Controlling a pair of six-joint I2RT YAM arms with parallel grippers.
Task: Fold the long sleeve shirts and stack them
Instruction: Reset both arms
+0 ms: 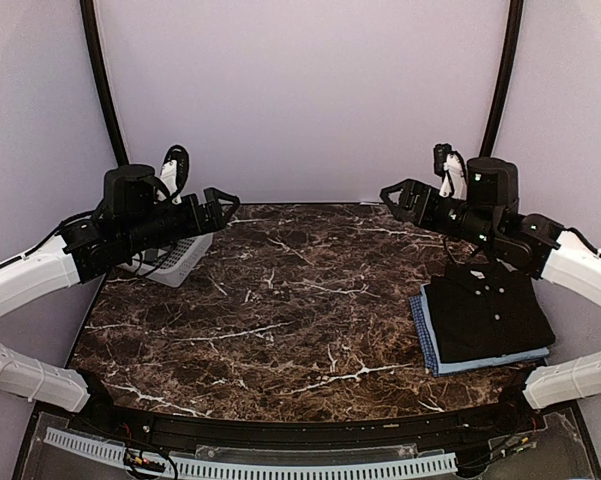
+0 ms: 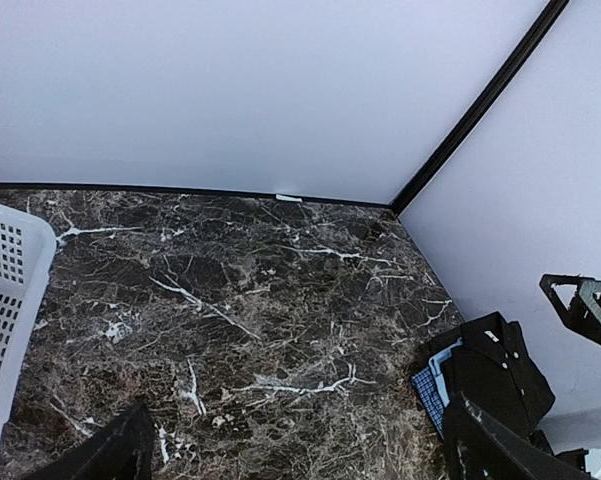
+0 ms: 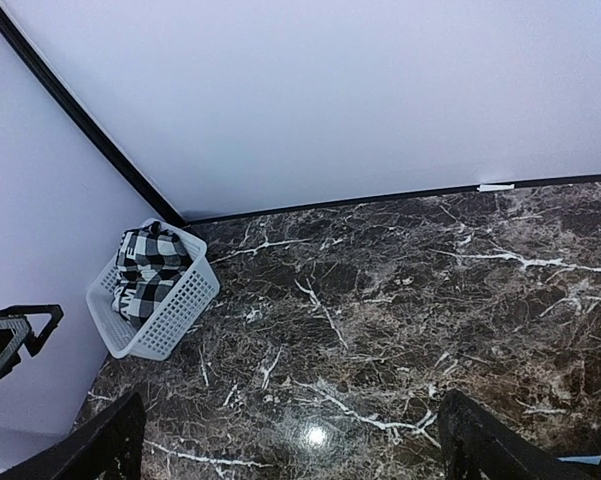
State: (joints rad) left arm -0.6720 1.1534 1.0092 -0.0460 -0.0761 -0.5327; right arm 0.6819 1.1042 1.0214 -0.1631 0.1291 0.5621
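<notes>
A folded black shirt [image 1: 490, 312] lies on top of a folded light blue shirt [image 1: 485, 361] at the right side of the marble table [image 1: 280, 300]. The stack also shows in the left wrist view, black shirt [image 2: 500, 365] over the light blue edge [image 2: 441, 362]. My left gripper [image 1: 227, 203] is open and empty, held above the table's back left. My right gripper [image 1: 389, 193] is open and empty, held above the back right, behind the stack. Both wrist views show wide-apart fingers [image 2: 480, 445] [image 3: 485, 440] with nothing between them.
A blue checked cloth [image 1: 420, 322] sticks out under the stack's left edge. A white basket [image 1: 177, 260] at the back left holds a black-and-white checked garment [image 3: 145, 268]. Bare marble lies between the basket and the stack. Walls close the back and sides.
</notes>
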